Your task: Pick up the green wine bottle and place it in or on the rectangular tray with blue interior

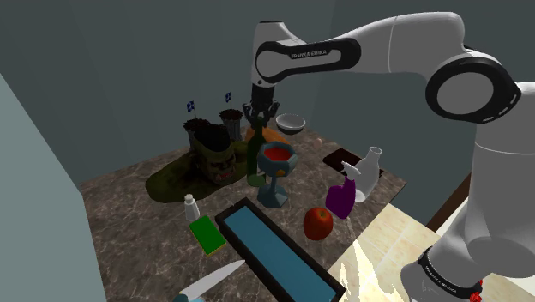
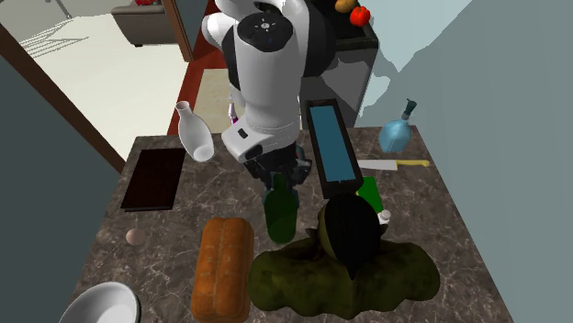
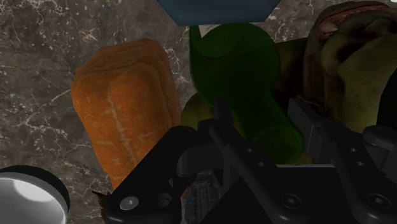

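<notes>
1. Shoulder view: the gripper (image 1: 260,118) is hovering directly over the neck of the green wine bottle (image 1: 255,163). The bottle is standing upright on the mottled stone worktop (image 1: 129,206), just beside a goblet (image 1: 276,172). The tray (image 1: 266,244), long, dark-rimmed and blue-floored, is lying near, toward the stand.
2. Second exterior view: the bottle (image 2: 280,213), translucent and slim-necked, is standing between a ridged brown loaf (image 2: 223,266) and the tray (image 2: 331,147).
3. Wrist view: the gripper (image 3: 264,121) is sitting around the neck; whether clasped or free cannot be told. Judgement: smooth round glass is calling for a centred, firm hold and a straight lift clearing the goblet.
</notes>
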